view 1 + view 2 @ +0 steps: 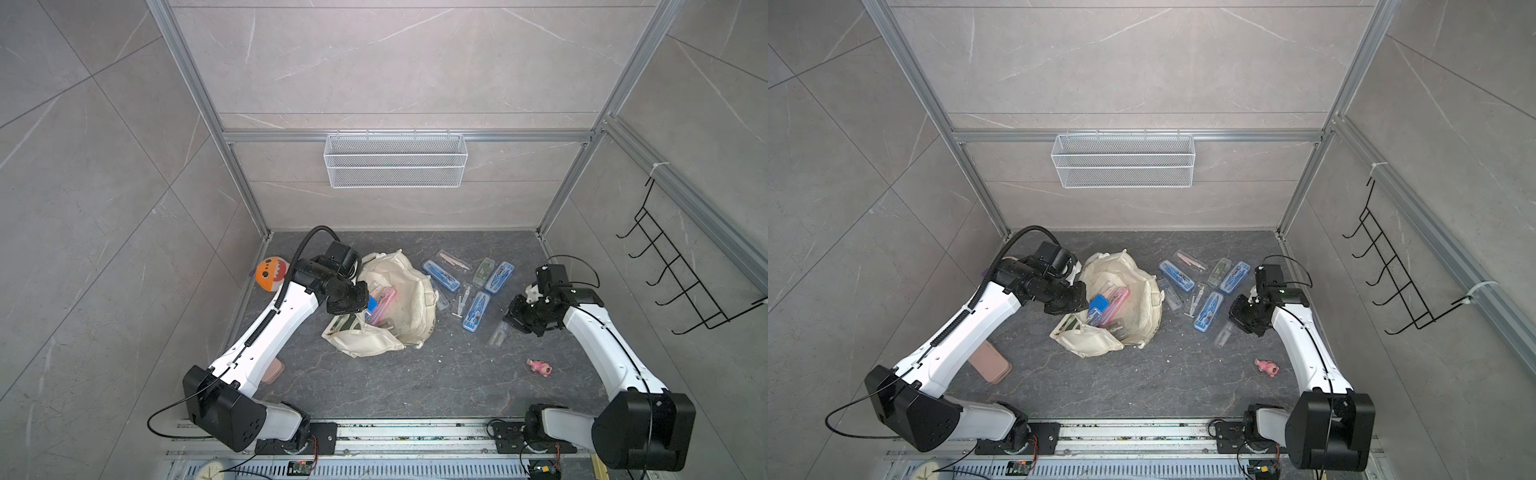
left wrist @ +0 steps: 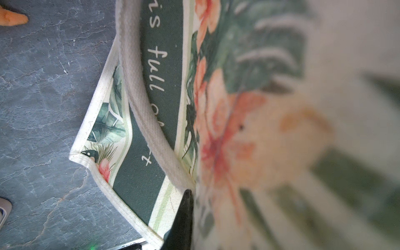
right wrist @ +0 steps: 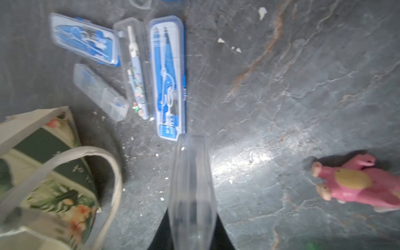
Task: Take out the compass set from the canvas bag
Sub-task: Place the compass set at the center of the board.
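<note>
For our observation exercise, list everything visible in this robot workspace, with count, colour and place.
cream canvas bag with green printed panel: one, cream, table centre, mouth open
plastic cases inside the bag: several, pink, blue, clear; count hidden
blue compass-set cases: three, blue, right of the bag
clear plastic cases: four, transparent, among the blue ones
round orange plush toy: one, orange, table's left edge
flat pink-beige case: one, pink-beige, under the left arm
small pink toy figure: one, pink, table's right side
white wire-mesh basket: one, white, back wall
black wire hook rack: one, black, right wall
left gripper: one, black, shut on the bag's edge
right gripper: one, black, shut on a fifth clear case
</note>
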Robot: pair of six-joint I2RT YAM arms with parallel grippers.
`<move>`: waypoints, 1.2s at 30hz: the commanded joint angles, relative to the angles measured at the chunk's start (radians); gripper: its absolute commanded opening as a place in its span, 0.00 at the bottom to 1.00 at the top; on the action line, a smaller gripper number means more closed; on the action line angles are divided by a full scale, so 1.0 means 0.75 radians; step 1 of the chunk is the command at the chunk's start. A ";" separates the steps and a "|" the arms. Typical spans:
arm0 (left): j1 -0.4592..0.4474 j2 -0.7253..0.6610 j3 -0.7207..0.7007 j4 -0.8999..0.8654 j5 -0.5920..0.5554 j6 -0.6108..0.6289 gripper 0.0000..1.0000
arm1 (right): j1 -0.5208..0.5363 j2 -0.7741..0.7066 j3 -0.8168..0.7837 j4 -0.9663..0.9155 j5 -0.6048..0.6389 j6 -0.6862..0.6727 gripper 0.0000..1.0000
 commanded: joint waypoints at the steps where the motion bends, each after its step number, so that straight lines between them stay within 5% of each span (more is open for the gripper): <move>1: 0.012 -0.004 0.021 0.035 0.024 0.040 0.00 | -0.005 0.062 -0.015 0.011 0.187 -0.046 0.09; 10: 0.013 -0.031 0.003 0.047 0.036 0.036 0.00 | -0.003 0.452 0.148 0.052 0.402 -0.065 0.08; 24: 0.019 -0.039 -0.019 0.051 0.036 0.031 0.00 | 0.032 0.796 0.387 0.036 0.428 -0.039 0.16; 36: 0.021 -0.037 -0.016 0.039 0.035 0.027 0.00 | 0.063 0.719 0.378 0.126 0.269 0.004 0.51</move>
